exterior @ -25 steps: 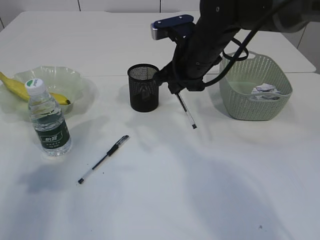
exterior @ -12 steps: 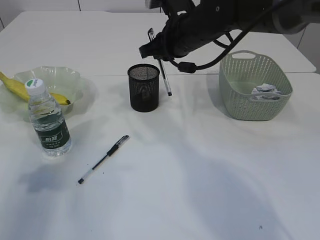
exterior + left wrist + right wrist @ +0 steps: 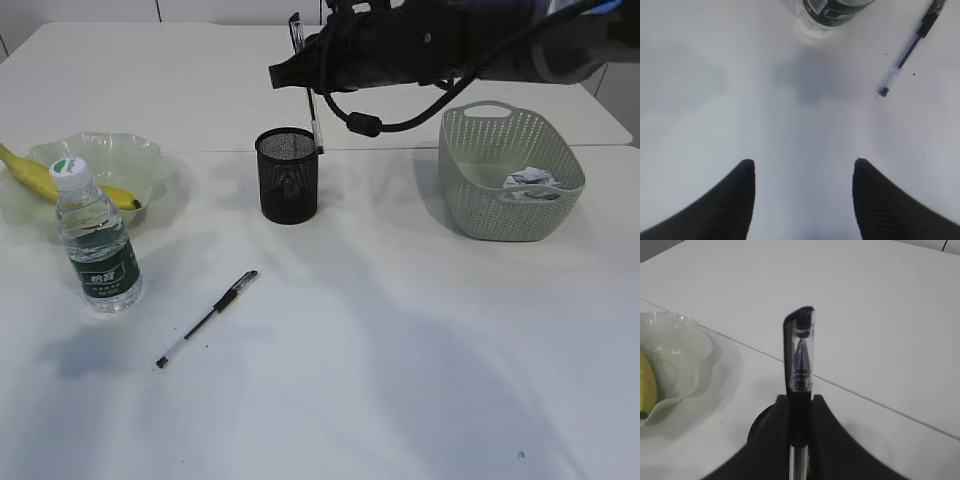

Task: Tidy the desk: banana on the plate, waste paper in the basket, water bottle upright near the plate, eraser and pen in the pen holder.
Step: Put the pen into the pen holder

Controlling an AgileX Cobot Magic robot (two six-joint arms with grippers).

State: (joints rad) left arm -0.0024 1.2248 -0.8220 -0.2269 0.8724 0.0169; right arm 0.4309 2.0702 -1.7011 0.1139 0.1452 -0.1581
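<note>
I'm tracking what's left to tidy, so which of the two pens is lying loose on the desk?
The pen lying flat right of the water bottle. The other pen hangs upright in the right pincer, above the pen holder.

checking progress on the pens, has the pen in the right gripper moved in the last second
Yes. The held pen has swung from slanting low, right of the pen holder, to nearly upright above its right rim. The right gripper is shut on it.

Black wire-mesh pen holder (image 3: 288, 175); glossy clear-plastic pen (image 3: 799, 365) (translucent); matt white desk (image 3: 400, 330).
</note>
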